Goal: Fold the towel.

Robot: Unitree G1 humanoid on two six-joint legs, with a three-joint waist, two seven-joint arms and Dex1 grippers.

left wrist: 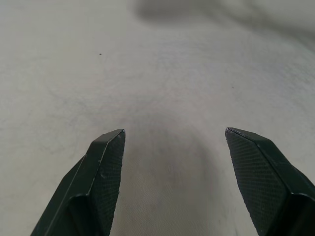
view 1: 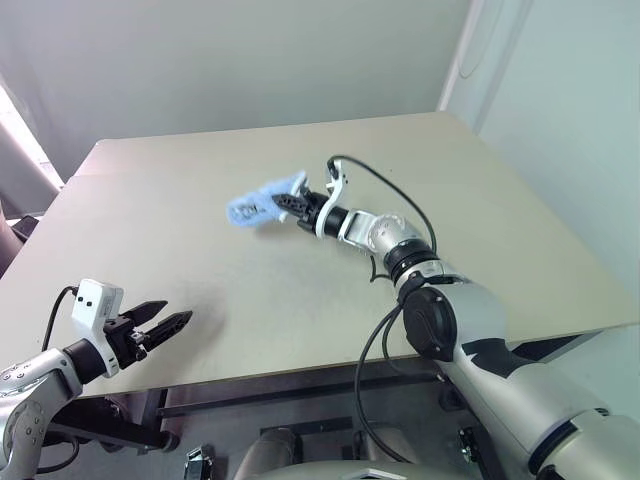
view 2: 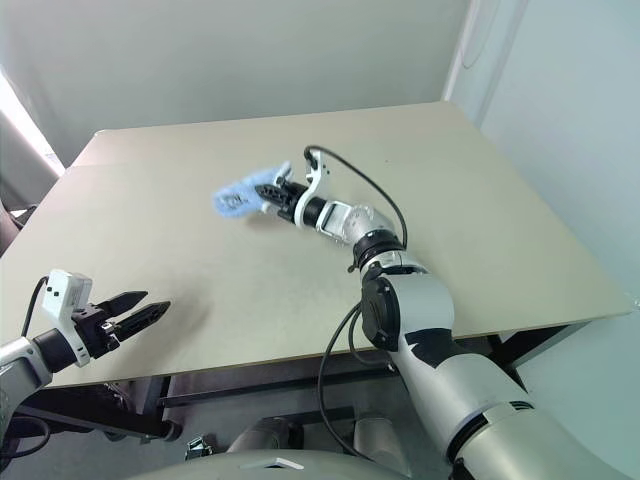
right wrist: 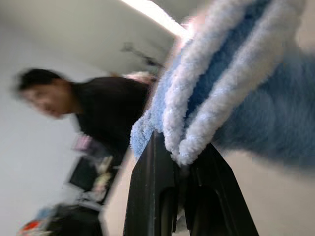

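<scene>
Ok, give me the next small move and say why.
Probably open the right gripper and let the lifted towel go. The right gripper is shut on the towel, bunched and lifted over the table; the left gripper waits open near the front edge.

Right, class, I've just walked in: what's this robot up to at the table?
It is folding a small light blue towel. The right end effector is shut on the towel's white-stitched edge and holds it lifted over the middle of the tan table. The left end effector hangs open and empty near the table's front edge. A person is in the background.
</scene>
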